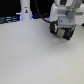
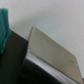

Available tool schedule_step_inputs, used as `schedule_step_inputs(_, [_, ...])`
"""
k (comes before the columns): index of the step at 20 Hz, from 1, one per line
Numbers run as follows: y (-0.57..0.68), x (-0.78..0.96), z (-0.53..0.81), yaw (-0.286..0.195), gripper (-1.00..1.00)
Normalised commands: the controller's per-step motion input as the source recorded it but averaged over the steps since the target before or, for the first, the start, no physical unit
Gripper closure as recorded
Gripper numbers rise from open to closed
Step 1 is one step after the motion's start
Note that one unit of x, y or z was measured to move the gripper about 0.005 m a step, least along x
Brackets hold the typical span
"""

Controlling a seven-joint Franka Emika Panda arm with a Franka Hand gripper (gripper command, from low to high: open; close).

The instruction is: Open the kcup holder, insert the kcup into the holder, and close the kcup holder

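Note:
In the exterior view my gripper point(image 1: 63, 33) hangs low over the white table point(image 1: 35, 55) at the back right. Its two dark fingers point(image 1: 55, 29) stand apart, and I make out nothing between them. The blurred wrist view shows a black boxy body point(image 2: 14, 60) with a light grey flat panel point(image 2: 52, 50) on it, which looks like part of the kcup holder seen from close up. A teal-green patch point(image 2: 4, 25) sits at the edge of that view; whether it is the kcup I cannot tell. The exterior view shows no kcup.
A tall white bottle-like object point(image 1: 26, 10) stands at the back on the exterior view's left, with dark clutter point(image 1: 7, 20) beside it. The white table stretches from there to the front edge.

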Motion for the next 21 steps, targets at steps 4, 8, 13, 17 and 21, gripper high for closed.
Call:
schedule_step_inputs(4, [0.47,-0.73,0.00,0.072,-1.00])
schedule_step_inputs(8, [0.47,-0.65,0.01,0.080,-1.00])
schedule_step_inputs(13, [0.40,-0.44,0.21,0.077,-1.00])
schedule_step_inputs(17, [0.24,-0.03,0.85,0.009,-1.00])
schedule_step_inputs(21, [0.22,-0.03,0.91,-0.002,-1.00])
